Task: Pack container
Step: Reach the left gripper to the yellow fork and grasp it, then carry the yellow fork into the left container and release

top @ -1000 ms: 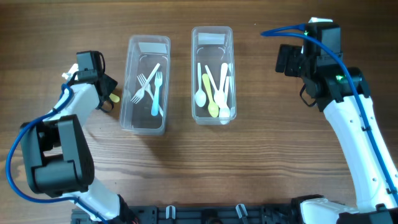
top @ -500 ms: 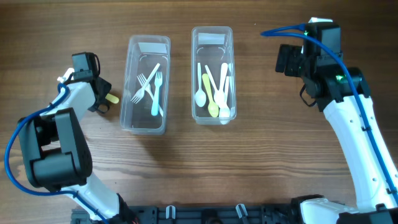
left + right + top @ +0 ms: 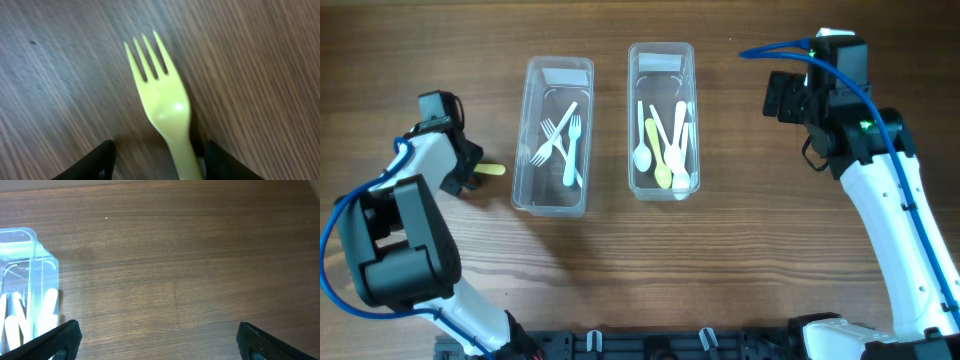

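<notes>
While the yellow fork (image 3: 492,170) lies flat on the table (image 3: 620,260) in the overhead view, the left tool (image 3: 468,171) sits at its handle end. The fork's long axis runs left to right, with the handle end toward the fork container (image 3: 523,130) just beside it. That clear bin holds white and pale blue forks (image 3: 565,140); the spoon container (image 3: 631,120) next to it holds white and yellow spoons (image 3: 660,150). The right tool (image 3: 775,100) hangs well apart, beyond the spoon container, so the left arm is plainly the nearer. Only the bin's near wall stands between fork and bin, and the fork would have to be lifted over it.

From the left wrist, the tines point away from the camera and the handle runs back between the two fingers (image 3: 102,160). These stand apart on either side without pressing it, so I judge the tool open and holding nothing.

From the right wrist, the fingers (image 3: 55,340) are spread wide over bare table, empty, with a corner of the spoon container at the left edge.
</notes>
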`<state>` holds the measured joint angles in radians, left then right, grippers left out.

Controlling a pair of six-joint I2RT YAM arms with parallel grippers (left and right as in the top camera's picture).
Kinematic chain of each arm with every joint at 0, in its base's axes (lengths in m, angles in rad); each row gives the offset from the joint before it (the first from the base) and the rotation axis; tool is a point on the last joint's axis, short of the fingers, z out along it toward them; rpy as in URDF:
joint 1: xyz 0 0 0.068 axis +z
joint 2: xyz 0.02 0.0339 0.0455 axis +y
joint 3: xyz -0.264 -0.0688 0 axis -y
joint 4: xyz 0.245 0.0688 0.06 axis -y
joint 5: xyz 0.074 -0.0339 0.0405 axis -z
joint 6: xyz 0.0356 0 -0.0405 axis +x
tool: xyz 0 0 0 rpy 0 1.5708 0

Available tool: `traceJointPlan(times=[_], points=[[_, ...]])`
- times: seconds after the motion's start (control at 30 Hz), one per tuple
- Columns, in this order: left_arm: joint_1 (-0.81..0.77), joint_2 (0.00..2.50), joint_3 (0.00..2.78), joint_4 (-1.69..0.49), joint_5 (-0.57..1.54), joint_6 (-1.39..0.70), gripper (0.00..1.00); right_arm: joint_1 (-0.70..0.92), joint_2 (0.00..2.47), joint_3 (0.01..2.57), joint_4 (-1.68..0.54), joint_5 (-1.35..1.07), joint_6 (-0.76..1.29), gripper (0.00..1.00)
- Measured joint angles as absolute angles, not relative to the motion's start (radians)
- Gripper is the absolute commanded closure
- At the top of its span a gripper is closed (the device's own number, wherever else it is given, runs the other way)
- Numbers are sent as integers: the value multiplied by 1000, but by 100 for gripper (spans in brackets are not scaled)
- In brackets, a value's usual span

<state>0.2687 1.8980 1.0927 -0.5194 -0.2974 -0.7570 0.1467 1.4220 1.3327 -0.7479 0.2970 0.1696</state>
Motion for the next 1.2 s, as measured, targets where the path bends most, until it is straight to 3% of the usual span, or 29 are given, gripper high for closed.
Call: traceJointPlan(times=[0.07, 0.2, 0.6, 0.83, 1.2], points=[[287, 1898, 1093, -521, -298, -764, 61, 147, 1422, 1333, -748, 297, 170, 0], [313, 1898, 1093, -519, -286, -765, 69, 147, 1422, 1333, -748, 297, 170, 0], [327, 1894, 1093, -495, -226, -762, 76, 147, 1422, 1333, -748, 297, 170, 0], [327, 1874, 1085, -466, -176, -761, 96, 147, 1422, 1333, -748, 297, 170, 0], [327, 1701, 1068, -468, -128, -765, 96, 147, 1422, 1333, -748, 297, 170, 0]])
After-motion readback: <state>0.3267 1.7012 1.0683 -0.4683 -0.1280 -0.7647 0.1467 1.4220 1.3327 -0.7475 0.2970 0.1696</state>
